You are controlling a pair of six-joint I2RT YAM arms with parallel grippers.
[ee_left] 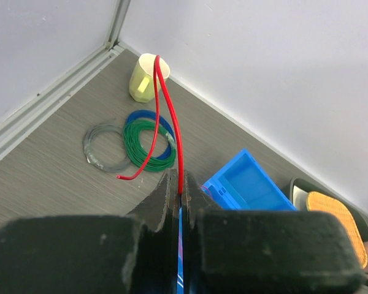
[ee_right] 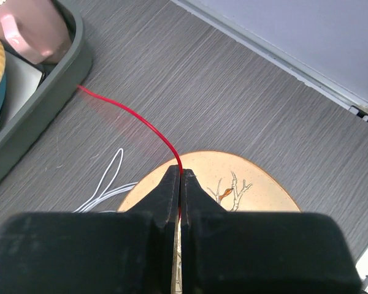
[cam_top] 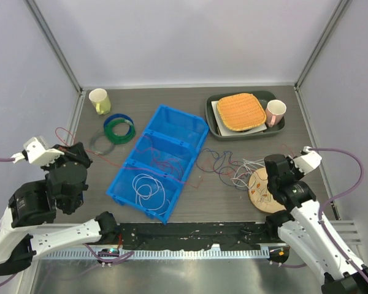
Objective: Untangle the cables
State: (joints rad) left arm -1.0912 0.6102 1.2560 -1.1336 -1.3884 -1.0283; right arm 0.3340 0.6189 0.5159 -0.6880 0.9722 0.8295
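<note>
A loose tangle of thin red, white and dark blue cables [cam_top: 230, 166] lies on the table between the blue bin and the right arm. A red strand [cam_top: 159, 156] runs across the bin, and a white cable [cam_top: 148, 185] loops inside its near compartment. My left gripper [cam_top: 78, 154] is at the far left. In the left wrist view it [ee_left: 179, 184] is shut on a red cable [ee_left: 172, 116] that arches up and ends free. My right gripper [cam_top: 275, 166] hangs over a wooden coaster. In the right wrist view it [ee_right: 180, 174] is shut on a red cable [ee_right: 135, 116], with white loops [ee_right: 107, 180] beside it.
A blue three-part bin [cam_top: 172, 131] stands diagonally mid-table. Blue and green coiled rings [cam_top: 119, 128], a grey ring [cam_top: 100, 142] and a yellow cup [cam_top: 99, 100] sit back left. A dark tray [cam_top: 211, 116] holds an orange mat and a pink mug [cam_top: 275, 112]. A wooden coaster [cam_top: 262, 191] is under the right gripper.
</note>
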